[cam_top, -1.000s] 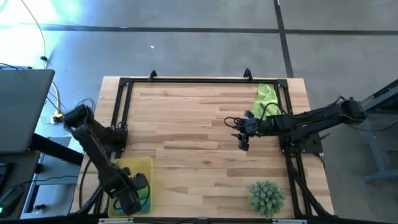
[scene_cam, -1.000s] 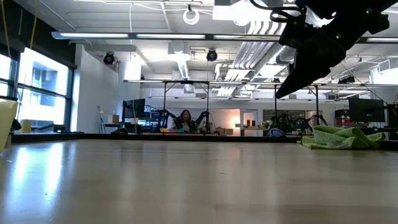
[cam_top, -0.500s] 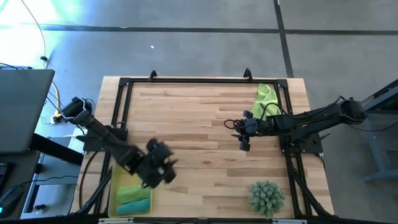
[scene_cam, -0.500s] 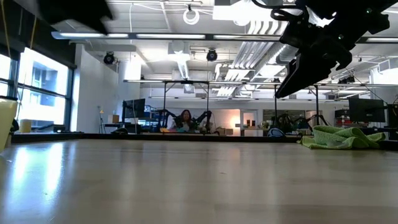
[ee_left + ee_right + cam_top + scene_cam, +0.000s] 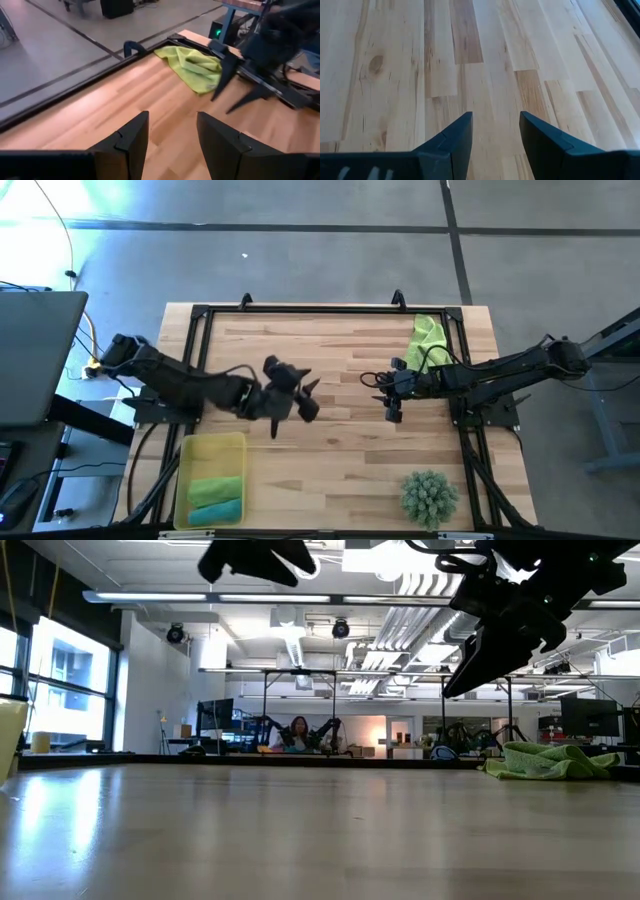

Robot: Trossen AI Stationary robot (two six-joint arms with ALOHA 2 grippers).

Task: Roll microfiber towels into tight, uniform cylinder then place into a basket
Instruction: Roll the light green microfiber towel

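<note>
Left pincer [image 5: 300, 402] hangs open and empty above the middle of the tabletop [image 5: 330, 350], well apart from the basket [image 5: 212, 448] at the near left corner. Two rolled towels (one lime green [image 5: 214, 489], one teal [image 5: 216, 511]) lie inside the basket. Right pincer [image 5: 391, 406], also open and empty, hovers near the crumpled green towel [image 5: 428, 333] at the far right edge.
</note>
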